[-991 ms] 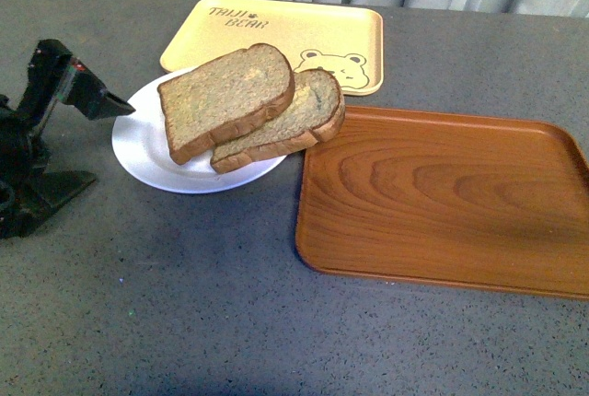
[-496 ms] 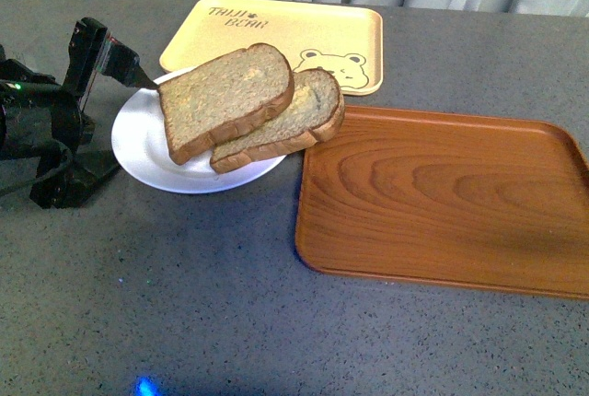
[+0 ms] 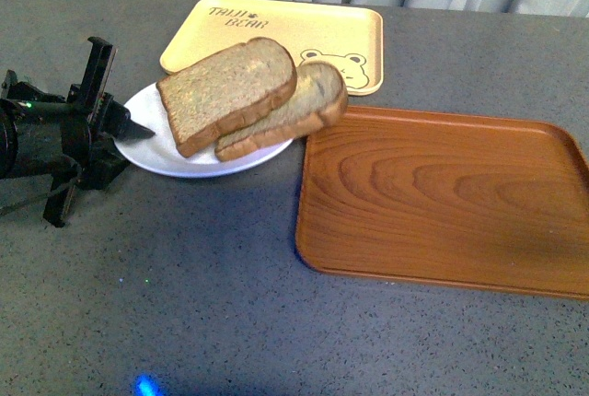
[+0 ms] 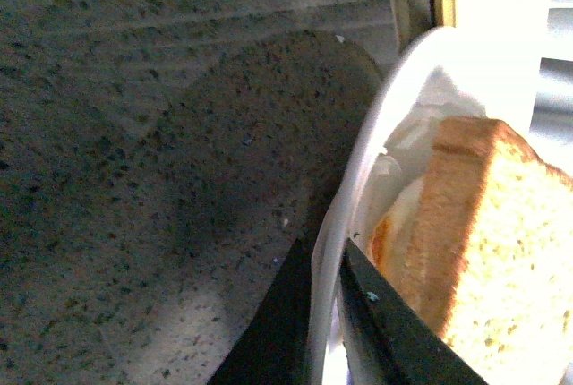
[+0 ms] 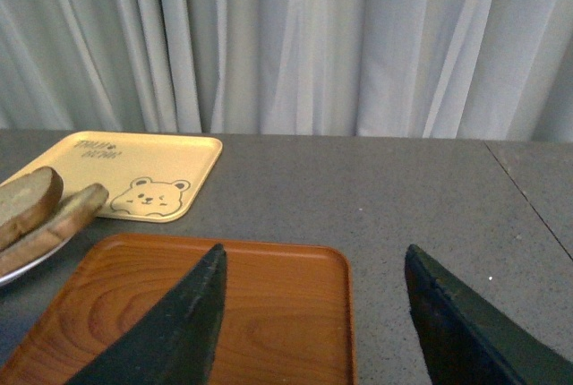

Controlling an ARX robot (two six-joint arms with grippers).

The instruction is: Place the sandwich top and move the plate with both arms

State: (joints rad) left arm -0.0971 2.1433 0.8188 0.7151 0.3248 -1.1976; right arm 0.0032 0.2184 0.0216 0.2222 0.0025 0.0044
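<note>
The sandwich top point(image 3: 225, 92) lies askew over the lower slice point(image 3: 313, 106) on the plate point(image 3: 147, 143), toward the far edge of the desk point(image 3: 230, 322) and left of its middle, so I judge the placing done and the plate move in hand. My left gripper point(image 3: 138, 129) pinches the plate's rim on the side facing the desk's left edge. My right gripper point(image 5: 315, 260) hangs spread and empty clear of the bare brown tray point(image 3: 442, 203), the yellow bear tray point(image 3: 276, 28) bare too; next it should take the opposite rim and lift level, or the bread may slide
</note>
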